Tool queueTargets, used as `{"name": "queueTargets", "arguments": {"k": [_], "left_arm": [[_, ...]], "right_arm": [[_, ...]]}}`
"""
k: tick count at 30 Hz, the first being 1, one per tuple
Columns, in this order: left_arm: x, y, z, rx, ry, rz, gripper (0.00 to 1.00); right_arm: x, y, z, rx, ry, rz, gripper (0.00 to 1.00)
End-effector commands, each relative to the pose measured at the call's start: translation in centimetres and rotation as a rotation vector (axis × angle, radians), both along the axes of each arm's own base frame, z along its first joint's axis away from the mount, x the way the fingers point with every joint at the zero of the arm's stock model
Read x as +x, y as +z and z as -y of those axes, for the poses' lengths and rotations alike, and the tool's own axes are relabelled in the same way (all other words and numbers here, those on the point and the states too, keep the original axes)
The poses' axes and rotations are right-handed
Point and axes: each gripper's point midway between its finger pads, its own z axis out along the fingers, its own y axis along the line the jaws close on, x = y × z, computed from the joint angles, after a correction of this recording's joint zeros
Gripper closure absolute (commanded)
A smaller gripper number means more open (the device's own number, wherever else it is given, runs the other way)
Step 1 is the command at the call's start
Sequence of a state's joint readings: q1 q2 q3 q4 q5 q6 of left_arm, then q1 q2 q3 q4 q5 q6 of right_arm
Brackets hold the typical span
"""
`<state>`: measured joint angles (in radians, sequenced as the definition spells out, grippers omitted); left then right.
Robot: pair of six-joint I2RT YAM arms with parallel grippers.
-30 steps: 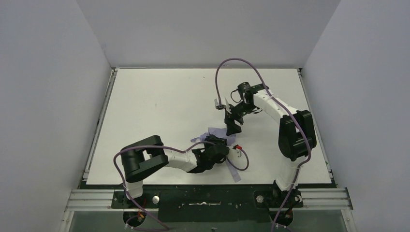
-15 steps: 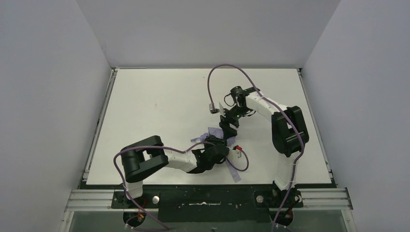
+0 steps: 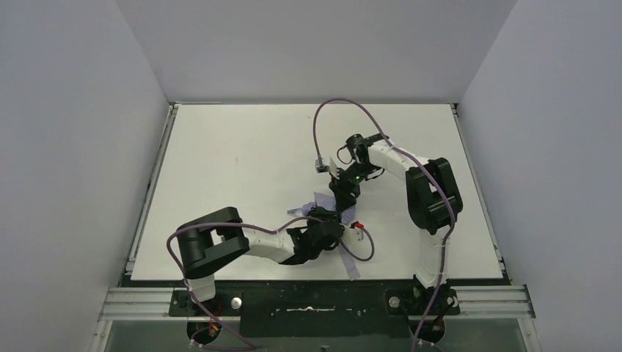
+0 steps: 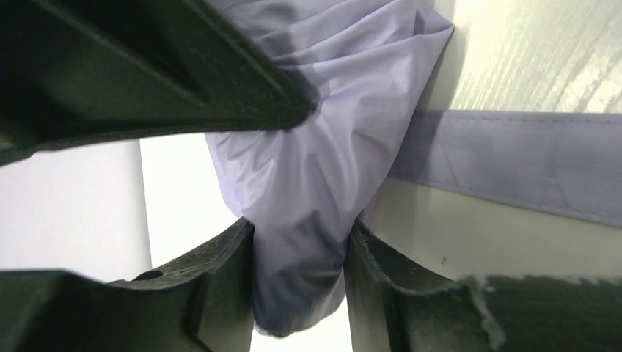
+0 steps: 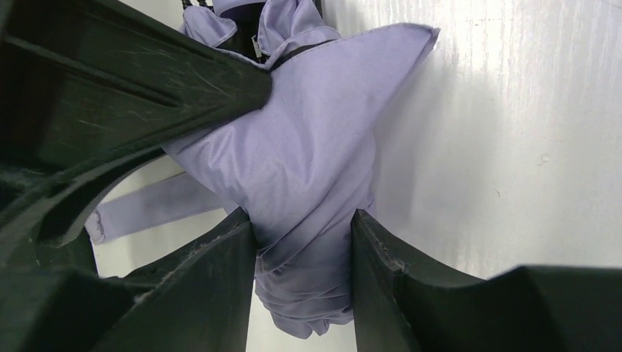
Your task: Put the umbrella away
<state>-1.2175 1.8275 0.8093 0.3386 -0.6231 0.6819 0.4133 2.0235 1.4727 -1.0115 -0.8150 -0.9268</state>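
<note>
Umbrella (image 3: 318,199) of pale lavender fabric, compact and folding, lies collapsed and crumpled on the white tabletop (image 3: 235,154), toward the near edge and roughly midway between the two arm bases. From above only scraps of its cloth show, because both black two-finger grippers crowd over it. The left gripper (image 3: 328,221) reaches in from the near left, low along the table, and the right gripper (image 3: 342,195) comes down on it from the far side; the two sit just beside each other. In the left wrist view the left gripper (image 4: 301,271) has its jaws pinching a bunched fold of the umbrella (image 4: 308,176), the cloth squeezed narrow where the fingers (image 4: 220,286) press it. A flat lavender strap (image 4: 513,165) runs sideways across the table from that bundle. In the right wrist view the right gripper (image 5: 304,271) likewise has its jaws clamped on a thick wad of the umbrella (image 5: 315,154), with the strap (image 5: 150,207) trailing off to the left. A purple cable (image 3: 345,108) loops above the right arm.
</note>
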Motion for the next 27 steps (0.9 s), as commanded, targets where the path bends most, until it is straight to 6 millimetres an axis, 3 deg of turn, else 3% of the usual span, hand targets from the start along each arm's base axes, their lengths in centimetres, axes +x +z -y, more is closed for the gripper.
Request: {"name": "queueTargets", "arguments": {"k": [1,5,12,16,21,24,27], "left_arm": [[-1.7,1.5,-0.2,-0.078,-0.014,-0.056,0.54],[-2.3,4.5,-0.2,-0.164,-0.015,-0.069,0.42],[-5.0,10.1,-1.8,-0.420,-0.007,-0.176,0.39],[-5.5,13.3,-5.2,-0.621,0.085,-0.223,0.39],[-4.0,17.2,-11.6,-0.928,0.284,-0.256,0.34],[-2.4,18.3,-15.0,-1.105,0.413,-0.276,0.26],[-0.9,18.6,-16.7,-1.164,0.478,-0.328,0.21]], "right_arm": [[2.7,-3.1,2.1,-0.146,-0.035,0.127,0.74],[3.5,-2.9,2.5,-0.162,-0.043,0.190,0.79],[4.3,-2.5,2.6,-0.169,-0.019,0.328,0.83],[4.6,-2.4,2.4,-0.184,0.019,0.473,0.84],[4.9,-1.8,2.0,-0.197,0.022,0.611,0.85],[4.7,-1.7,1.8,-0.217,0.027,0.672,0.85],[4.2,-1.5,1.3,-0.216,0.024,0.726,0.85]]}}
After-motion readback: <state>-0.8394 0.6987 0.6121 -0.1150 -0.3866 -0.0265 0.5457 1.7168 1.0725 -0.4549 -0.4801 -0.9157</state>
